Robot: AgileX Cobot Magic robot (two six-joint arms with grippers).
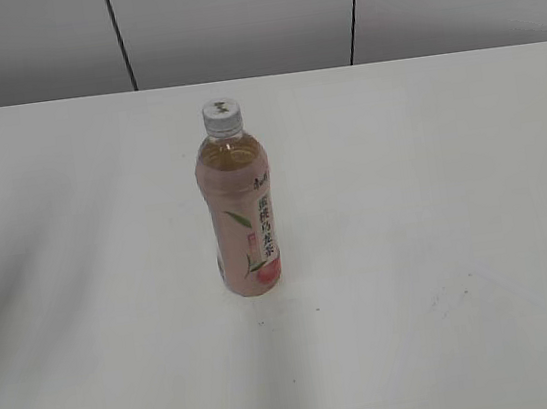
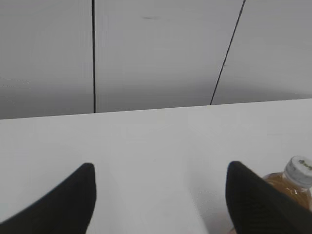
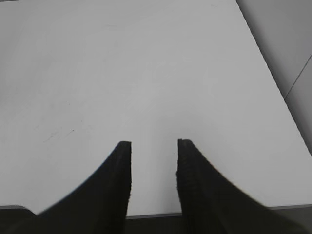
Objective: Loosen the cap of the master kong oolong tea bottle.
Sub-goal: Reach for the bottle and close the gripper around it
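The master kong oolong tea bottle (image 1: pixel 240 219) stands upright near the middle of the white table, with its pink label facing the exterior view. Its white ribbed cap (image 1: pixel 223 116) sits on the neck. Neither gripper shows in the exterior view. In the left wrist view my left gripper (image 2: pixel 161 168) is wide open and empty; the bottle's amber shoulder (image 2: pixel 290 187) and the cap (image 2: pixel 300 169) show just right of its right finger. In the right wrist view my right gripper (image 3: pixel 153 143) is open and empty above the table's near edge; the bottle is out of that view.
The white table (image 1: pixel 433 193) runs back to a grey panelled wall (image 1: pixel 229 19) with dark seams. Faint scuff marks (image 1: pixel 447 298) lie on the table to the right of the bottle. The table's right edge (image 3: pixel 273 78) shows in the right wrist view.
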